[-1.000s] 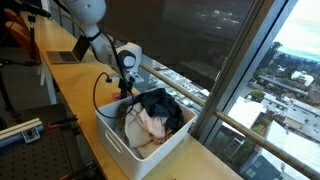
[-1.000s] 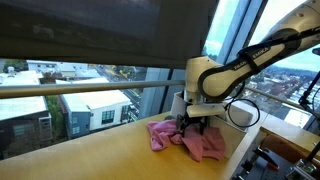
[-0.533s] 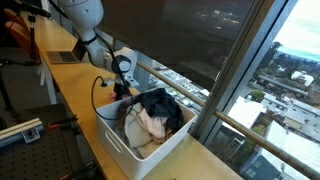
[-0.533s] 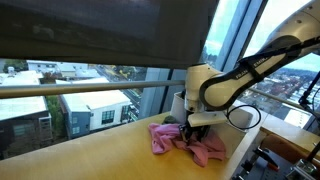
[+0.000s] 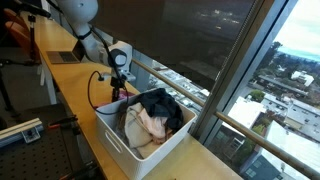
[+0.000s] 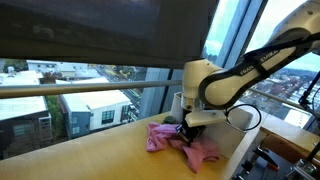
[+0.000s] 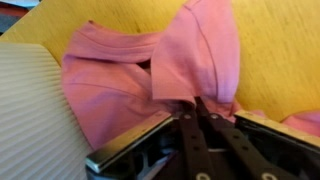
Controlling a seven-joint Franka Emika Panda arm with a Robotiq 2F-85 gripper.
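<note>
Tool (image 7: pixel 190 104) mine, jaws pinched shut on fold of pink cloth (image 7: pixel 120 80). Cloth lies crumpled on yellow table (image 7: pixel 270 50), just beside white bin (image 5: pixel 113 135). Bin holds dark clothes (image 5: pixel 160 104) and pale ones. My arm (image 6: pixel 235 82) reaches down over cloth.

In an exterior view the white bin (image 5: pixel 120 138) hides most of the pink cloth (image 7: pixel 115 85), and its rim covers the tips of the jaws. The arm (image 5: pixel 88 25) is cut off by the top edge there.

In the wrist view the cloth runs out past the top and right edges. A ribbed white wall (image 7: pixel 30 120) runs out past the left edge, and the body behind the jaws past the bottom. A raised fold covers the meeting tips, so how much cloth lies between them cannot be told.

In both exterior views the jaws are too small and dark to show any gap.
</note>
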